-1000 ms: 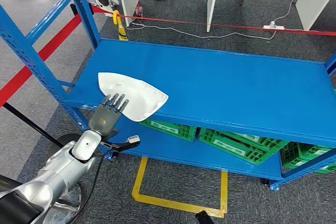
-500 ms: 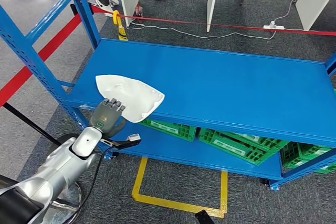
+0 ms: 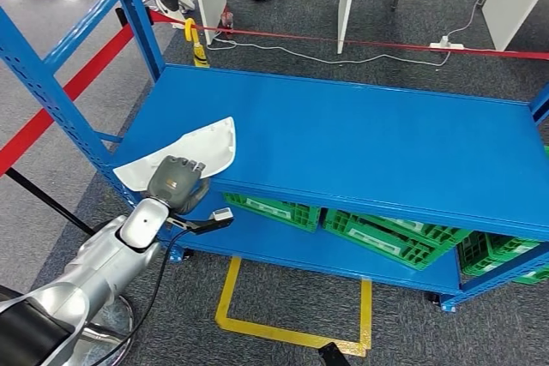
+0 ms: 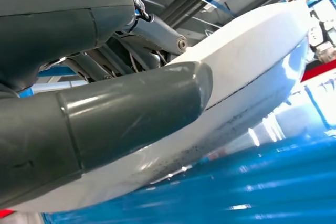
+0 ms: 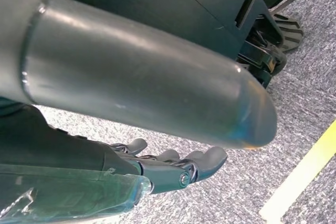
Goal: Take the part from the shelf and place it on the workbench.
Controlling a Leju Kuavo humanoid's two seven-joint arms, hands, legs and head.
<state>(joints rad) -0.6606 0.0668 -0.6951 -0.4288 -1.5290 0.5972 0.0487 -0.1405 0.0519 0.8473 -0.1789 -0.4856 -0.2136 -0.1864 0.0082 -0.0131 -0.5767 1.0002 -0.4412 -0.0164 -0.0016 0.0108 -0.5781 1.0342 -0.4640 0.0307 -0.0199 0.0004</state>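
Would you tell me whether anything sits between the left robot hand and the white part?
Nothing does: the left robot hand already grips the white part at the front edge of the blue shelf.

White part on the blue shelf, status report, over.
Left robot hand grips the white curved plastic part, tilted at the blue metal shelf's front edge. Right robot hand empty, fingers apart. Nothing in the way.

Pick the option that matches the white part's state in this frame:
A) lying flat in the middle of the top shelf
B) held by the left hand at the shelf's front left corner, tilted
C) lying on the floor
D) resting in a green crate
B: the left hand grips the white part, which tilts up off the blue shelf at its front left corner.
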